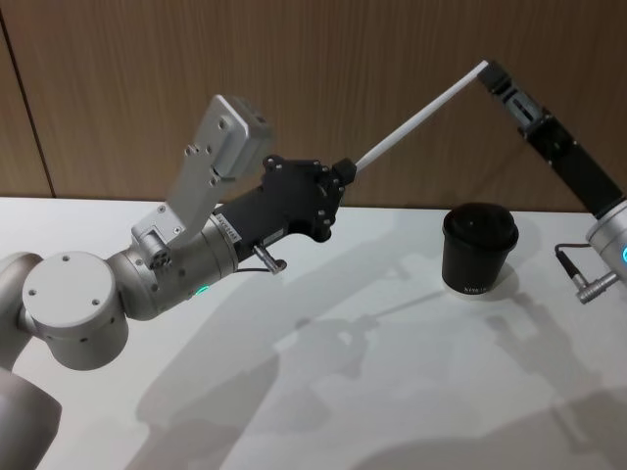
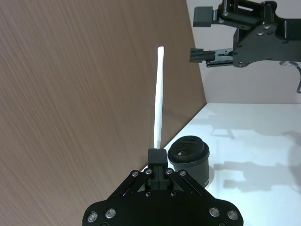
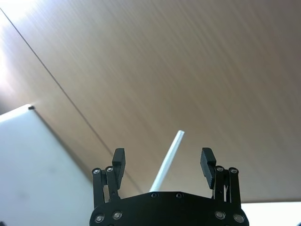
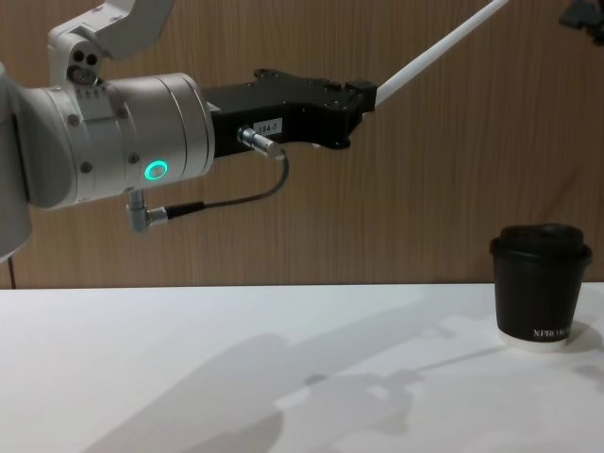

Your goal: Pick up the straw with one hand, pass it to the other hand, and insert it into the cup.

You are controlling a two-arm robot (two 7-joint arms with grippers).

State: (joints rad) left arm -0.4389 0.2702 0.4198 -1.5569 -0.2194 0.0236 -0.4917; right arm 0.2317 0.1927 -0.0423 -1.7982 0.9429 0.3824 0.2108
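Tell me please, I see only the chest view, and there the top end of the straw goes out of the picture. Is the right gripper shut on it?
Observer: No. In the right wrist view the right gripper is open, and the straw stands between its parted jaws.
Operator: Thank you. And is the left gripper really shut on the lower end? From the side I cannot judge it.
Observer: Yes. The left wrist view shows the left gripper pinched shut on the lower end of the straw, which rises straight out from it.
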